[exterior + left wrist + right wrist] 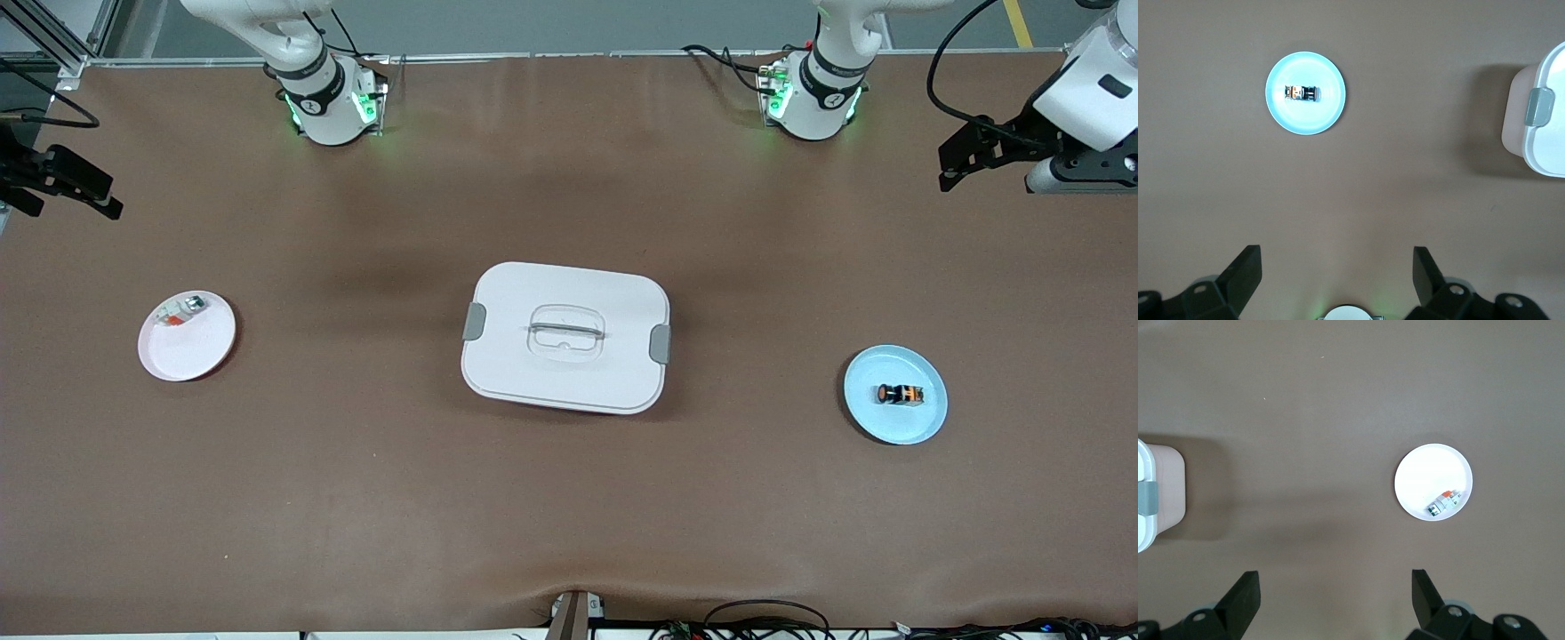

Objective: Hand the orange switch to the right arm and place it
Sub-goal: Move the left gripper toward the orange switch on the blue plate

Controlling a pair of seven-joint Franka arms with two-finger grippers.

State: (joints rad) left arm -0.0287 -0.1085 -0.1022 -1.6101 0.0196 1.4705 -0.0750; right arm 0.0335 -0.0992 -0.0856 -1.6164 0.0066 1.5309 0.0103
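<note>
While nothing has yet been grasped, the brown surface [356, 498] carries a white lidded box [565, 338] at its middle. Toward the left arm's end from the box sits a blue plate [916, 427] holding the orange switch [900, 394]; toward the right arm's end, a white plate [191, 351]. Both end effectors hang open and empty, left end effector [965, 164] and right end effector [67, 187]. Pickup seems the step in hand: the left one should descend onto the switch.

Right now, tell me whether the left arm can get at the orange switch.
Probably yes. The orange switch lies in the open on the blue plate toward the left arm's end of the table, with nothing over it. The left gripper hangs open above that end, and the white box sits well aside.
</note>
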